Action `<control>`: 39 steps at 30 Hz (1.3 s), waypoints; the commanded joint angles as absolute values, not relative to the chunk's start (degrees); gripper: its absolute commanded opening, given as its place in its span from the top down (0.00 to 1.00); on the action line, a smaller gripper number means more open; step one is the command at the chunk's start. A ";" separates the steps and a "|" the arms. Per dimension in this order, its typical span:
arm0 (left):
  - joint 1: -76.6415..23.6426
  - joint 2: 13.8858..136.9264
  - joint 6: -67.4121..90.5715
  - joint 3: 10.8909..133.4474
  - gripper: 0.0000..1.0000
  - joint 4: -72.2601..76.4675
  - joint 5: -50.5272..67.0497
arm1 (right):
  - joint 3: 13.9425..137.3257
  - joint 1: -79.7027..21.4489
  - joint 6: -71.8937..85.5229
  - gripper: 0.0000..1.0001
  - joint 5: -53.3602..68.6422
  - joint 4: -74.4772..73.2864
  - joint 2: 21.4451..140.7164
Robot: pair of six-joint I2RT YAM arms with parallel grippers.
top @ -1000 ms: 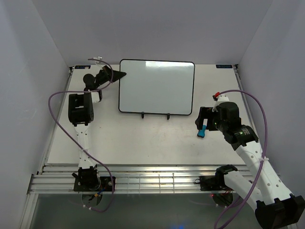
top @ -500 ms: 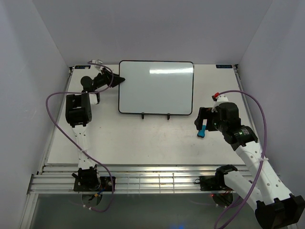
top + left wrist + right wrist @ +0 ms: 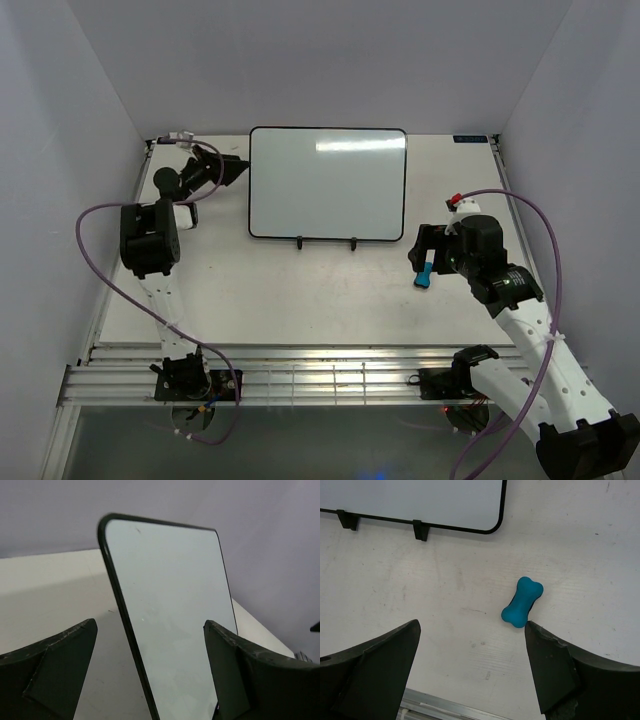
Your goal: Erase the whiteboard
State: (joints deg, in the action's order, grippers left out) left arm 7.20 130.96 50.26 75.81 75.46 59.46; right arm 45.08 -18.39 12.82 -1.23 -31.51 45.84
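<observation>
Here the whiteboard shows only plain white.

blue bone-shaped eraser lying flat on scuffed white table, right side, two black stand feet on table farther back, apart from eraser, metal rails along near edge, pale walls

Bright, even light; glare streaks the whiteboard
</observation>
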 commanded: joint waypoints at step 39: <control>-11.69 27.34 15.90 56.44 0.02 -42.63 -19.42 | 62.05 -18.54 5.01 0.10 -22.50 -51.86 29.97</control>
